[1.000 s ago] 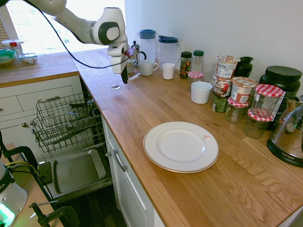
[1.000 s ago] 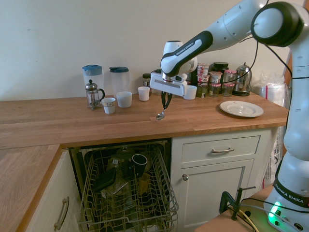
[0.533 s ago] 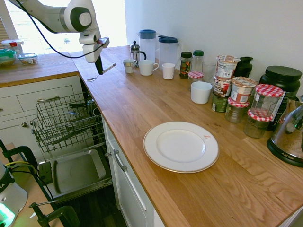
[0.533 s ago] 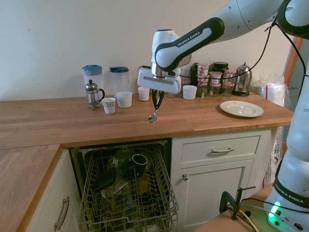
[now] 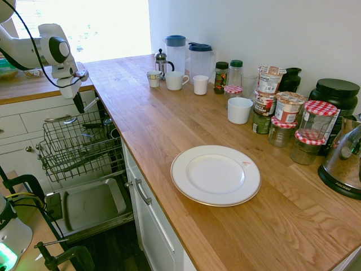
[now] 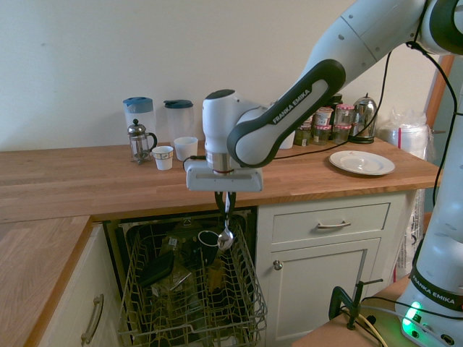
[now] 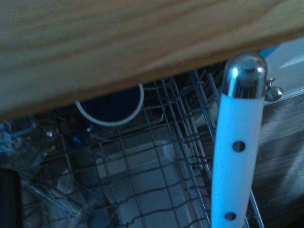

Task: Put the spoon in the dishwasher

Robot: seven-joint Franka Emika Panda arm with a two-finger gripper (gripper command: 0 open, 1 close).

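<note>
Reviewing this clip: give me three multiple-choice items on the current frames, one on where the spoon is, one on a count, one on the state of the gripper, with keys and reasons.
1. Where is the spoon?
A. lying on the plate
B. hanging from the gripper above the dishwasher rack
C. standing in a white cup on the counter

2. How many lidded pitchers stand by the wall?
A. two
B. four
C. none

3. What state is the gripper in?
A. open and empty
B. shut on the spoon
C. shut on a jar

Key: 1 B, the spoon dangles bowl-down over the rack of the dishwasher. 2 A, two pitchers stand side by side. 3 B, the fingers pinch the handle; the plate is bare.
</note>
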